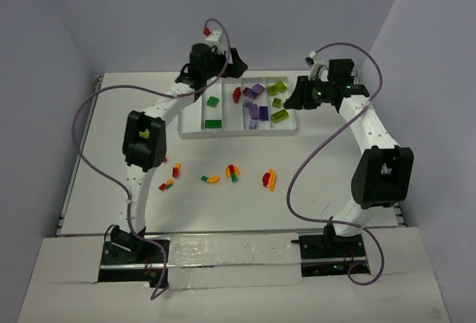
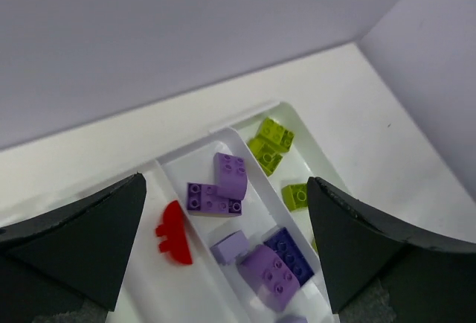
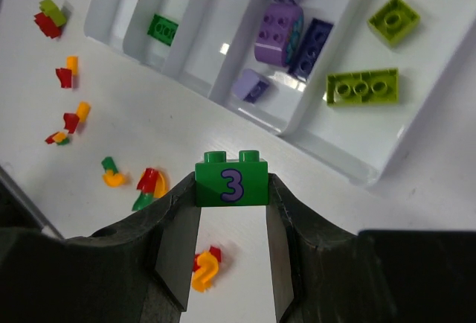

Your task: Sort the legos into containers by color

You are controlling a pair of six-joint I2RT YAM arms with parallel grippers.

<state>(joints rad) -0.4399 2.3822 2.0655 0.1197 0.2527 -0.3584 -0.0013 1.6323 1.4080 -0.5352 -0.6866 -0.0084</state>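
Note:
The white tray lies at the back of the table. From the left, its compartments hold dark green bricks, a red piece, purple bricks and lime bricks. My right gripper is shut on a dark green brick marked "3", above the table. In the top view it is at the tray's right end. My left gripper is open and empty above the red piece and purple bricks; in the top view it is at the middle of the tray's back edge.
Loose red, orange and green legos lie in small clusters on the table in front of the tray. In the right wrist view one orange and red cluster lies under the fingers. Walls stand close behind and to the right.

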